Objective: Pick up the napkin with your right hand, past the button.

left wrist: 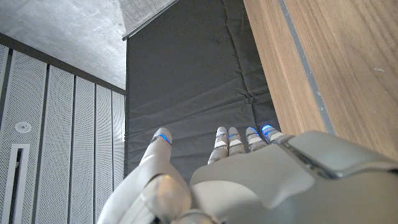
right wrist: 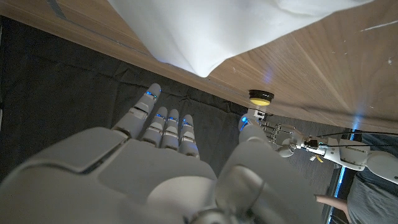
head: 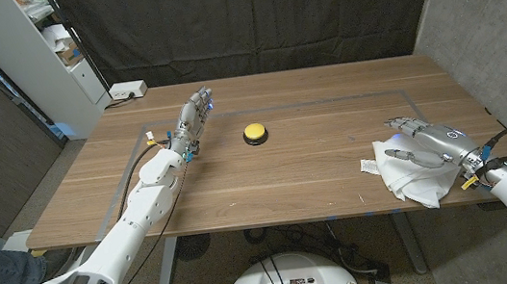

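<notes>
Napkin [head: 407, 173] sits crumpled and white near the worktop's [head: 306, 174] front right corner, well to the right of the yellow button [head: 254, 133], which stands alone around the middle of the wood. The right hand [head: 425, 143] is right over the napkin, back up, fingers stretched out toward the button side and lying across the top of the cloth. From the head view I cannot tell whether anything is pinched underneath. The right wrist view helps: the fingers [right wrist: 166, 127] reach straight out and apart, the thumb [right wrist: 249, 132] off to one side, and the napkin [right wrist: 211, 28] hangs in the frame beyond the fingertips, so the hand looks open with nothing caught in it. That same view picks out the button [right wrist: 261, 96] far off on the wood, and the left arm [right wrist: 323, 149] past it. Over on the other side, the left hand [head: 193, 120] is held up on edge over the worktop's back left, left of the button and well apart from it, fingers [left wrist: 239, 138] straight and together, thumb [left wrist: 158, 144] apart, holding nothing.
</notes>
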Robot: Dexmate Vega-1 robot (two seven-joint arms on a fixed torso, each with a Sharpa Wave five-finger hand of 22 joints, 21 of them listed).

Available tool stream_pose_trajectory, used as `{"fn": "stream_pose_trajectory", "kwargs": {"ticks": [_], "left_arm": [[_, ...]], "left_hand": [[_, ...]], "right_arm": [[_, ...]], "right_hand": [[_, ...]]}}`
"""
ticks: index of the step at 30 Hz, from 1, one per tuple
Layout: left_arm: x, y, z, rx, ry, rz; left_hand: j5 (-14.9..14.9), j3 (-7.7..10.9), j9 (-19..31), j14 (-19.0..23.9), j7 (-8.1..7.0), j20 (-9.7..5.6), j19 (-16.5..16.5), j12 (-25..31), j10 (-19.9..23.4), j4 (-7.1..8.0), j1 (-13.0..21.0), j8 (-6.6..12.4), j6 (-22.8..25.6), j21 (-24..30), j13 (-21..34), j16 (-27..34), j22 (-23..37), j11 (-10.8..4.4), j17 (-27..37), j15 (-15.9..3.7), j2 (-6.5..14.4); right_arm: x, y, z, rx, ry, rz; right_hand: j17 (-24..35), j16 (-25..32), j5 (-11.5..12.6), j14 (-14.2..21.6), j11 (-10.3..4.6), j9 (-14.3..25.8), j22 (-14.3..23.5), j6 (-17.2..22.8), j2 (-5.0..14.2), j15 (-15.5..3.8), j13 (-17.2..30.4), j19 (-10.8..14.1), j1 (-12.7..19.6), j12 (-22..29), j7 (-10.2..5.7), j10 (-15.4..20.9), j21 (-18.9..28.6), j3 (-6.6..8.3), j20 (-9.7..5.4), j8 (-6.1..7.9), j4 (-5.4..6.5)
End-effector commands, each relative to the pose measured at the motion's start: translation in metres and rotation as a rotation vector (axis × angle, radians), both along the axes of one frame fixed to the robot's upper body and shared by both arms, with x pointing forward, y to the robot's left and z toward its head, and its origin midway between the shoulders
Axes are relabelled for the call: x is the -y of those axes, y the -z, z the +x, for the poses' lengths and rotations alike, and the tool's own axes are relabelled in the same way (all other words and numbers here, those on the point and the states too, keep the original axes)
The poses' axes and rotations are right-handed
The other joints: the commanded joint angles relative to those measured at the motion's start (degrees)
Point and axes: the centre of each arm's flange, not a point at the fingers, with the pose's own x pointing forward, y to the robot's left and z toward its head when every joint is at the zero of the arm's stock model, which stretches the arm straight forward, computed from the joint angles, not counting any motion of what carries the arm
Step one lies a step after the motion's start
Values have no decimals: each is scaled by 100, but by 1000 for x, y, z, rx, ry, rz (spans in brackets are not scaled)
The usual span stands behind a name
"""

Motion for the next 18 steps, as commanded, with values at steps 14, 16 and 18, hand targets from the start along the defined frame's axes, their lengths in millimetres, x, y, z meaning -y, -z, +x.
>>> {"fn": "stream_pose_trajectory", "kwargs": {"ticks": [14, 16, 18], "left_arm": [[-1, 0, 2, -10, 3, 5], [0, 0, 3, -12, 4, 9], [0, 0, 5, -15, 7, 7]], "left_hand": [[3, -38, 17, -52, 47, 13, -62, -18, 6, 3, 89, -14, 13, -13, 22, -9, 11, 8, 10, 17, -1], [3, -40, 17, -55, 43, 9, -66, -19, 7, 4, 90, -14, 14, -15, 22, -9, 11, 6, 10, 20, -1], [3, -41, 17, -57, 42, 4, -71, -19, 7, 4, 90, -14, 14, -16, 22, -10, 11, 6, 10, 21, -1]], "right_arm": [[10, 14, 12, -75, 57, -22], [11, 14, 13, -83, 62, -22], [12, 15, 15, -94, 68, -18]], "right_hand": [[-16, -27, 43, 4, 11, 18, 28, -13, -34, 22, 15, 26, 179, -62, 28, -16, -38, 28, 40, 17, -96], [-17, -28, 42, 3, 16, 18, 28, -14, -36, 26, 15, 27, 186, -64, 27, -13, -40, 31, 42, 17, -99], [-17, -29, 41, 1, 15, 18, 29, -16, -36, 23, 15, 27, 191, -64, 26, -9, -42, 32, 39, 17, -101]]}}
